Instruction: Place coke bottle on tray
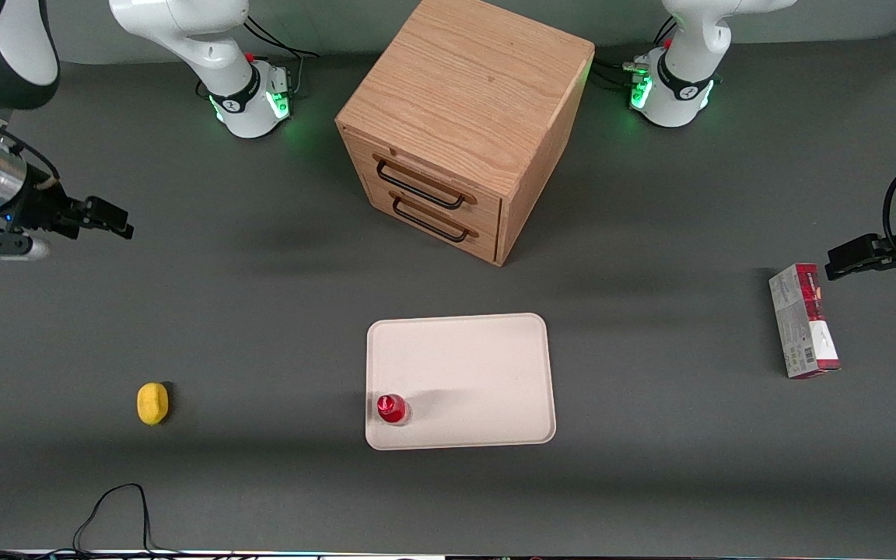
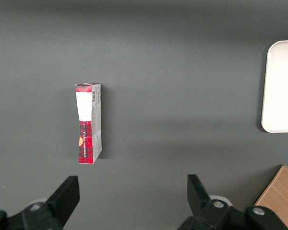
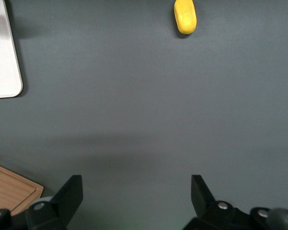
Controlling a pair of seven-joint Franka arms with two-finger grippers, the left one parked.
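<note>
Dark grey table (image 1: 261,482): coke bottle (image 1: 391,407) stands upright on tray (image 1: 479,365), near its corner. Gripper (image 3: 134,201), spread and empty, hangs well apart toward the working arm's end; placement looks complete, with no further move judged necessary.

A red-and-white carton (image 2: 89,123) is lying flat on the dark grey bench (image 2: 182,72). Well apart from it, two rounded corners of the cream-white tray (image 2: 281,86) are showing, and a corner of the wooden cabinet (image 2: 280,196) is peeking in near the tray
</note>
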